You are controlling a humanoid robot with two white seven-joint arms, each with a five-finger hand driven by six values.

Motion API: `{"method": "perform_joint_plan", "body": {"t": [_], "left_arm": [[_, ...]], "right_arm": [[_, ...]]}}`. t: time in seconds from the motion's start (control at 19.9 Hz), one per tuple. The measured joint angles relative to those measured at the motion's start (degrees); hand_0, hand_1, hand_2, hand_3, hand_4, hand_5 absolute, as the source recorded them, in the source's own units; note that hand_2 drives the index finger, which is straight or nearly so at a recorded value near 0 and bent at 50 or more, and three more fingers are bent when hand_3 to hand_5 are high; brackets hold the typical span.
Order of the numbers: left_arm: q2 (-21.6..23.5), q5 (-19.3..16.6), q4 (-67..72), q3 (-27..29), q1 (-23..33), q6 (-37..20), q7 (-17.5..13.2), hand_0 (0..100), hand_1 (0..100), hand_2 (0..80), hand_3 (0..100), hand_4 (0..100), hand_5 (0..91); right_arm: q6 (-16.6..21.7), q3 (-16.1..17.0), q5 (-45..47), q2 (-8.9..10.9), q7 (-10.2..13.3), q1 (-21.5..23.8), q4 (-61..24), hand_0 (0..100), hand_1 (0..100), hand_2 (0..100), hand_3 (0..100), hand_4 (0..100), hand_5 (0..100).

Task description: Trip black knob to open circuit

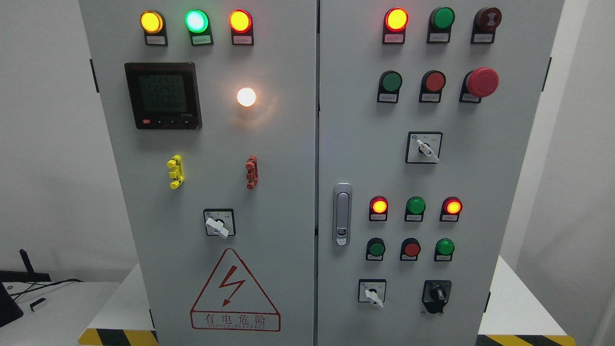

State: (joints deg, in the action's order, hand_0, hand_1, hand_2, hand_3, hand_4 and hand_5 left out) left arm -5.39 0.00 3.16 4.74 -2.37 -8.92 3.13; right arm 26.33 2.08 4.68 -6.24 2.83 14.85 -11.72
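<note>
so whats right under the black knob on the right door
Below the black knob only bare grey door panel shows, with a small dark dot by its lower left corner. Anything behind the closed door is hidden.

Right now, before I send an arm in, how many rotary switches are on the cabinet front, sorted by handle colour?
white-handled rotary switches: 3
black knob: 1
Total: 4
</note>
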Motion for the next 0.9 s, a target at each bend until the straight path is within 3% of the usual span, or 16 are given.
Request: {"method": "perform_joint_plan", "body": {"t": [0.55,0.9], "left_arm": [[0.0,0.0,0.0,0.0,0.0,0.0,0.0,12,39,0.0,0,0,0.0],[0.0,0.0,0.0,0.0,0.0,0.0,0.0,12,39,0.0,0,0,0.0]], "right_arm": [[0.2,-0.8,-0.3,-0.01,0.2,1.7,-2.7,44,64,51,84,77,76],[-0.5,-1.4,-1.9,0.11,-0.1,7.0,-10.6,43,65,52,85,77,75]]}}
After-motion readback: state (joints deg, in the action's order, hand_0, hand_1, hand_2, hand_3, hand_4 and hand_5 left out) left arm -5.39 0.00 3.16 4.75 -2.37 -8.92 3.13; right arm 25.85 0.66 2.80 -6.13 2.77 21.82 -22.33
